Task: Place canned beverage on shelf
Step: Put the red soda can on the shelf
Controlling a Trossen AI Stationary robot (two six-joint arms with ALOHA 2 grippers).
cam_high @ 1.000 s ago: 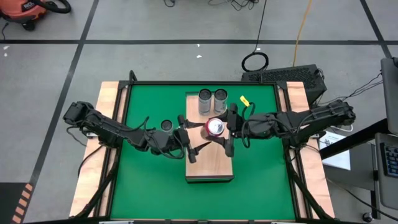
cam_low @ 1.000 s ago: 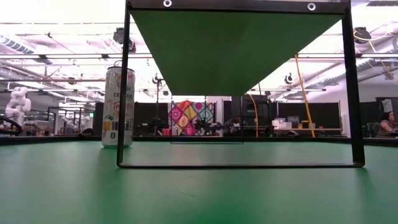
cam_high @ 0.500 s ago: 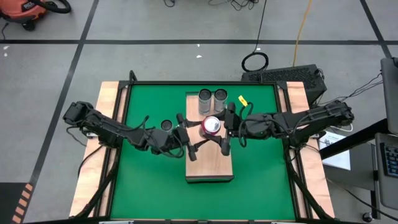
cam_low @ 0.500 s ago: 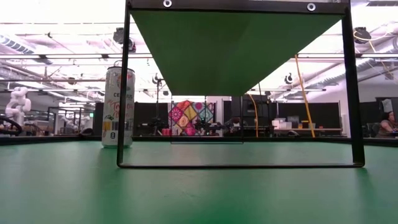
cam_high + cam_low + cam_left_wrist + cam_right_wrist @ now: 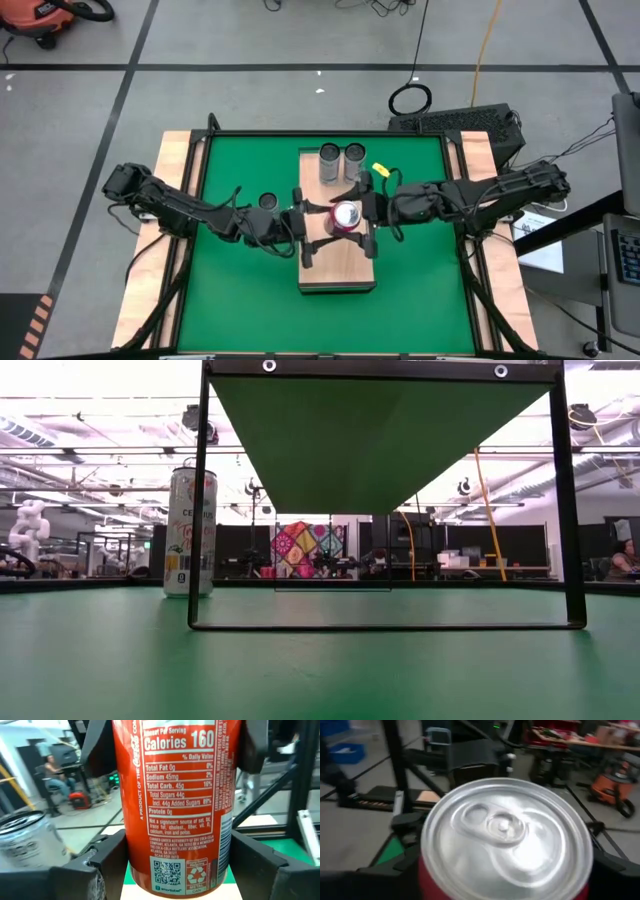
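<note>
- Left gripper [image 5: 306,222] sits at the left edge of the shelf [image 5: 337,268], its fingers [image 5: 95,865] spread on either side of the red can [image 5: 346,215]; whether they press it cannot be told
- Only the left wrist view shows the can's nutrition label, plus a silver can [image 5: 22,840] nearby and a seated person (far behind)
- The red can is held in the air above mid-shelf, with two grey cans [image 5: 341,159] at the far end
- Right gripper [image 5: 368,213] flanks the can from the right, jaws wide; grip cannot be told
- The low and high views show a tall white can [image 5: 190,532] on the green table [image 5: 320,670]
</note>
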